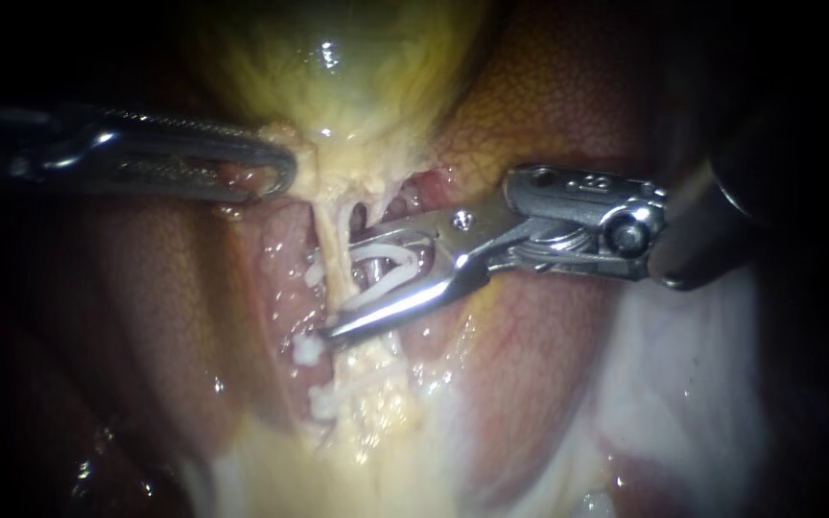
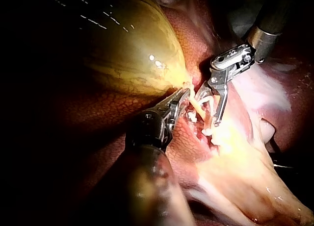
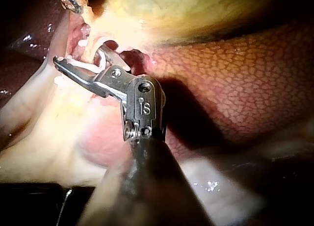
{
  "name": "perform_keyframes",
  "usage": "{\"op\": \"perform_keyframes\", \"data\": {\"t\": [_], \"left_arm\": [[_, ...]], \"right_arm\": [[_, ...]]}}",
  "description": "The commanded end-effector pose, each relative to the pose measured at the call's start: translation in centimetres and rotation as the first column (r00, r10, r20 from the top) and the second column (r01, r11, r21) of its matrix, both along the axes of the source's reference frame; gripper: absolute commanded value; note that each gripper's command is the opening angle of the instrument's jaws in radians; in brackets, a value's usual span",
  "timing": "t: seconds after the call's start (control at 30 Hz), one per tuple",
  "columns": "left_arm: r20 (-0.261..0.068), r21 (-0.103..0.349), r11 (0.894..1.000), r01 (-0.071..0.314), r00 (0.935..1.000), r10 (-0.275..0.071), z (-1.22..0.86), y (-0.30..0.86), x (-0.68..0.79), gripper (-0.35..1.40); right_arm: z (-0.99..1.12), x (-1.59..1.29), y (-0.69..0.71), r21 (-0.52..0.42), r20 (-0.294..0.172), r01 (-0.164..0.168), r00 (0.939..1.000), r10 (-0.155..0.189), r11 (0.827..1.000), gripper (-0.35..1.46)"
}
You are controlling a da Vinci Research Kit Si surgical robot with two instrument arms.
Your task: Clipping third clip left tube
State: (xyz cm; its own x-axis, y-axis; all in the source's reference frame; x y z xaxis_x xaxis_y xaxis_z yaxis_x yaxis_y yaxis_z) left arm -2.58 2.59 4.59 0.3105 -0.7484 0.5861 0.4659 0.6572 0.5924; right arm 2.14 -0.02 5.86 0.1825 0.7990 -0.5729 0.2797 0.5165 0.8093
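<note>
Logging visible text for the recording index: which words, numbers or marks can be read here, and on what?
Readable text: "is".
Small stamped marks on the right instrument, on its metal head: they read "is" in the right wrist view.
No text on the left instrument, the liver or the gallbladder.

The left tool grips the gallbladder base; the right tool holds a white clip astride the pale tube.

Yellow gallbladder on reddish mottled liver.
</note>
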Motion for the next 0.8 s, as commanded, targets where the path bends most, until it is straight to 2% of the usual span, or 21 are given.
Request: {"op": "perform_keyframes", "data": {"t": [0.03,0.23,0.43,0.63,0.8], "left_arm": [[-0.001,0.001,1.0,0.001,1.0,-0.001,0.0,0.0,0.0,-0.35],[0.0,0.0,1.0,0.0,1.0,0.0,0.01,0.0,0.0,-0.35],[0.0,0.0,1.0,0.0,1.0,0.0,0.01,0.0,0.0,-0.35],[0.0,0.0,1.0,0.0,1.0,0.0,0.01,0.0,0.0,-0.35],[0.0,0.0,1.0,0.0,1.0,0.0,0.01,0.0,0.0,-0.35]], "right_arm": [[0.0,0.01,0.0,0.011,-0.012,0.002,0.9999,-0.001,1.0,0.46],[-0.04,0.08,0.01,0.042,-0.088,0.015,0.9961,-0.011,0.999,0.45],[-0.09,0.15,0.09,0.065,-0.126,-0.003,0.992,0.011,0.998,0.45],[-0.16,0.14,0.19,0.089,-0.136,-0.009,0.9905,0.021,0.996,0.43],[-0.16,0.13,0.21,0.112,-0.127,-0.009,0.9916,0.023,0.994,0.37]]}}
